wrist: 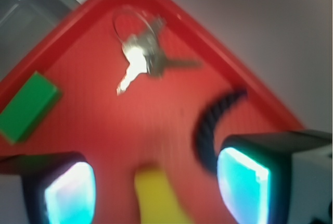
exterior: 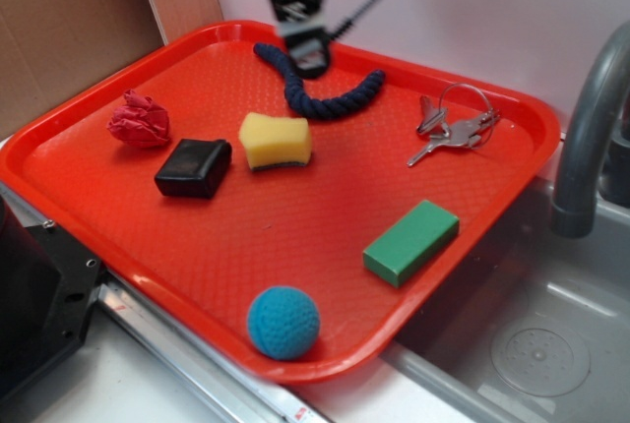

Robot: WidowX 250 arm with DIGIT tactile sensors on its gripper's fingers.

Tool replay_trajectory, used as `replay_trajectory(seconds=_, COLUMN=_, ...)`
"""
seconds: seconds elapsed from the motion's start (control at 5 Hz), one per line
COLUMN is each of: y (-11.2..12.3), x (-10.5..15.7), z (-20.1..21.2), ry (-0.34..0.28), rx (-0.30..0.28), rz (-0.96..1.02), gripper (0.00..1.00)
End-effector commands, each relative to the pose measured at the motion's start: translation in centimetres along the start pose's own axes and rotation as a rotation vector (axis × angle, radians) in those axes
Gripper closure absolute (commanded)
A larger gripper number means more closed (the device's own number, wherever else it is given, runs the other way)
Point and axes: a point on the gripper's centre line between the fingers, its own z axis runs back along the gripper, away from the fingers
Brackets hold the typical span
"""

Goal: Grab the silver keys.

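Observation:
The silver keys [exterior: 455,128] lie on their wire ring at the back right of the red tray [exterior: 295,216]. In the wrist view the keys [wrist: 140,60] sit ahead of the jaws, near the tray's far corner. My gripper [exterior: 305,54] hangs above the back of the tray, over the dark blue rope [exterior: 325,89], well to the left of the keys. In the wrist view the gripper [wrist: 156,193] is open and empty, its pads [wrist: 242,182] wide apart. The wrist view is blurred.
On the tray are a yellow sponge [exterior: 276,140], a black block [exterior: 194,167], a crumpled red ball [exterior: 139,120], a green block [exterior: 410,241] and a blue knitted ball [exterior: 283,322]. A grey tap [exterior: 586,138] and sink stand to the right.

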Motion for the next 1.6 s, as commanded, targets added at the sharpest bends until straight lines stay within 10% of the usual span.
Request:
replay_trajectory(seconds=0.0, y=0.0, x=3.7, z=-0.8, ry=-0.201, rx=0.055, rz=-0.119, gripper=0.00)
replay_trajectory(seconds=1.4, y=1.5, x=7.1, z=-5.6, ry=-0.268, rx=0.027, rz=-0.137, gripper=0.00)
